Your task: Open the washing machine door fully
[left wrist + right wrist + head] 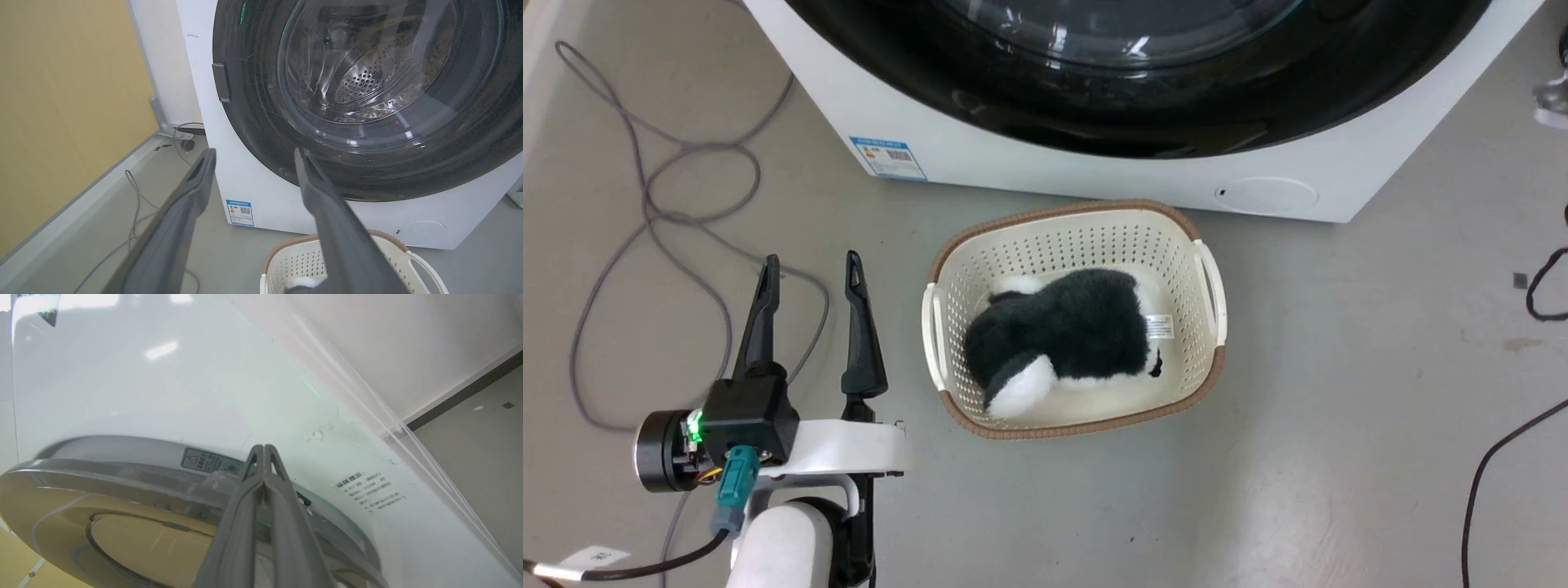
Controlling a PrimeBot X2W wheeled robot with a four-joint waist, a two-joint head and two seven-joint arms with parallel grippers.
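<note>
At the far left of the head view the left tool [811, 260] is hanging above the floor beside a loose grey cable [645, 204], its two fingers standing well apart and holding nothing. Its own wrist view is showing the same spread tool [256, 151] pointing at the lower left of the washing machine door [253, 122]. The door is sitting on the front of the white washer [980, 155], just beyond a basket [1078, 211] holding a plush toy [1062, 327]. It is looking like a heavy, rigid piece: a thick glossy black ring around bulging glass, likely slippery on the face and best not pressed at the centre. The rim is probably the place to take hold, pulling in an arc about the hinge. The left wrist view is giving what the head view is cutting off: the glass bowl, the perforated drum behind it, and a small dark tab [221, 81] on the door's left edge. The right wrist view is adding the door [122, 473] seen edge-on, where the right tool [263, 447], fingers pressed together with nothing between them, is lying with its tips at the rim beside a warning label [206, 460]; whether the door is ajar there I cannot tell.
</note>
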